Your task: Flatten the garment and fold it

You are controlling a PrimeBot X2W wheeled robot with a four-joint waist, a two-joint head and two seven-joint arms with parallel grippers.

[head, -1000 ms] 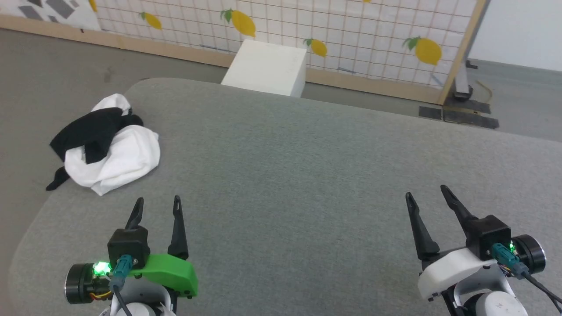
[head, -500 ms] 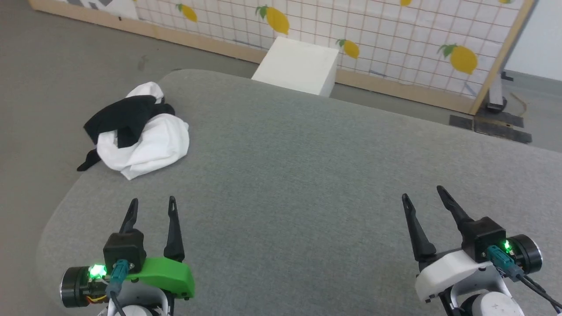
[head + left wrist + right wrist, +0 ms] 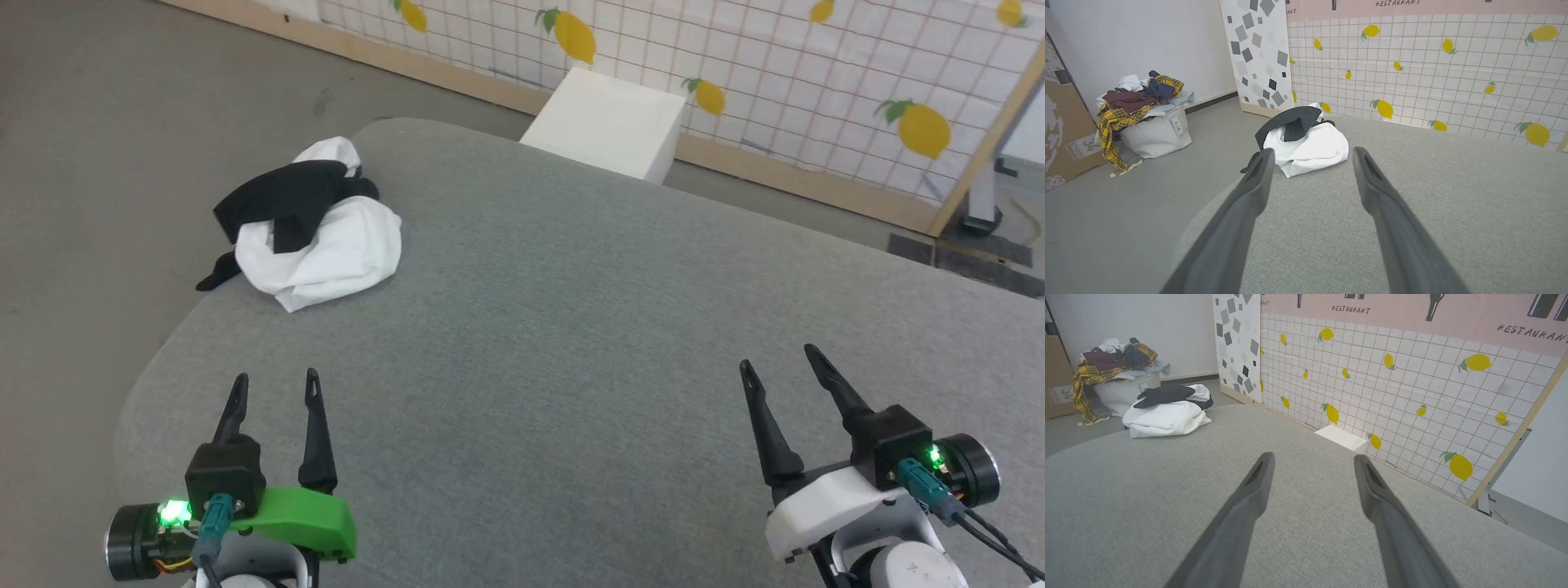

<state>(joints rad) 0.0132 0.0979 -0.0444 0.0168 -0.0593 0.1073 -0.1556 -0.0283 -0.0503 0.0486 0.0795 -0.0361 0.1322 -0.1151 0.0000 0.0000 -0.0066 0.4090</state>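
So the garment (image 3: 314, 224) is a crumpled white-and-black heap at about 10 o'clock on the grey surface (image 3: 571, 327), right at the rounded edge, and a black bit of it droops over the rim toward the floor (image 3: 98, 163). The left tool (image 3: 276, 376) sits at 7 o'clock and the right tool (image 3: 777, 356) at 5 o'clock. Both are released, with fingers spread and nothing between them, and both are well apart from the heap.

Here's what I'd worry about. The heap is so close to the rim that a sideways nudge or a sloppy pinch toward 9 o'clock could push the whole thing off. It's also wadded up, so a pinch may well catch several layers at once, and then it won't spread flat. The right tool has a long reach across, so the left one will probably end up tugging alone and just dragging the lump around.
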